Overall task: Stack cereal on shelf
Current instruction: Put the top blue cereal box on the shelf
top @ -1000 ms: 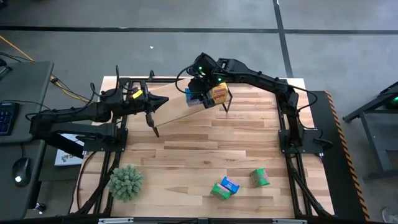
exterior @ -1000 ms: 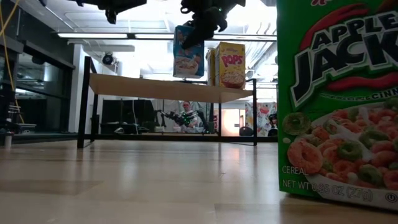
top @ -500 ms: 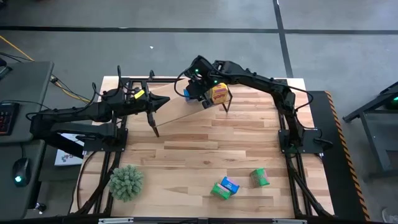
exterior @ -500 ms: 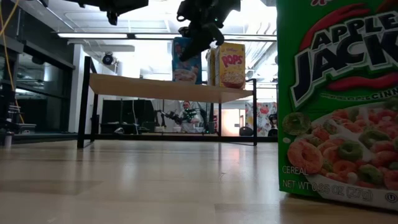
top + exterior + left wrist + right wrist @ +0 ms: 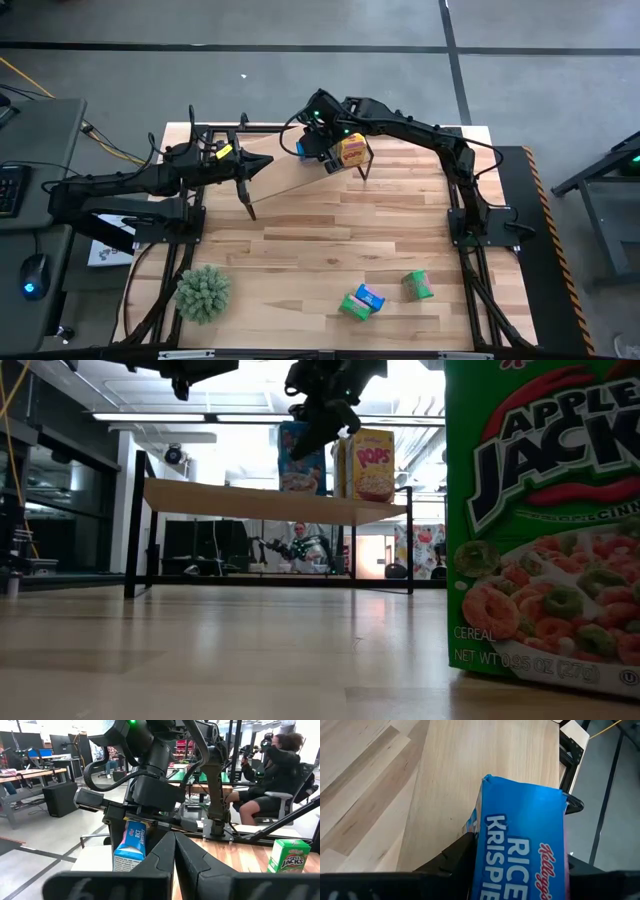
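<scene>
My right gripper (image 5: 318, 150) is over the sloped light-wood shelf (image 5: 285, 172) at the far middle, shut on a blue Rice Krispies carton (image 5: 302, 458). The carton stands next to a yellow-orange Pops carton (image 5: 370, 463), which rests by its bottom on the plank (image 5: 230, 500). My left gripper (image 5: 241, 172) hangs shut and empty at the shelf's left end. In the left wrist view its fingers (image 5: 174, 851) are together. A green carton (image 5: 418, 285) and a green and a blue carton (image 5: 362, 300) lie on the near right of the table. My right gripper pinches the blue carton between its two fingers by its broad front and back faces, at its upper part. The fingers (image 5: 325, 415) come from above, slanting down. The carton stands upright with its bottom (image 5: 300, 490) on the shelf plank, beside the Pops carton.
A round spiky green plant (image 5: 203, 292) sits at the near left. A green Apple Jacks carton (image 5: 545, 520) stands close to the low camera on the right. A person (image 5: 272, 775) sits in the room beyond the table.
My right gripper has gone down and a little toward the table's left with the blue carton. The carton hung tilted above the plank. It now stands upright on the plank, next to the Pops carton.
</scene>
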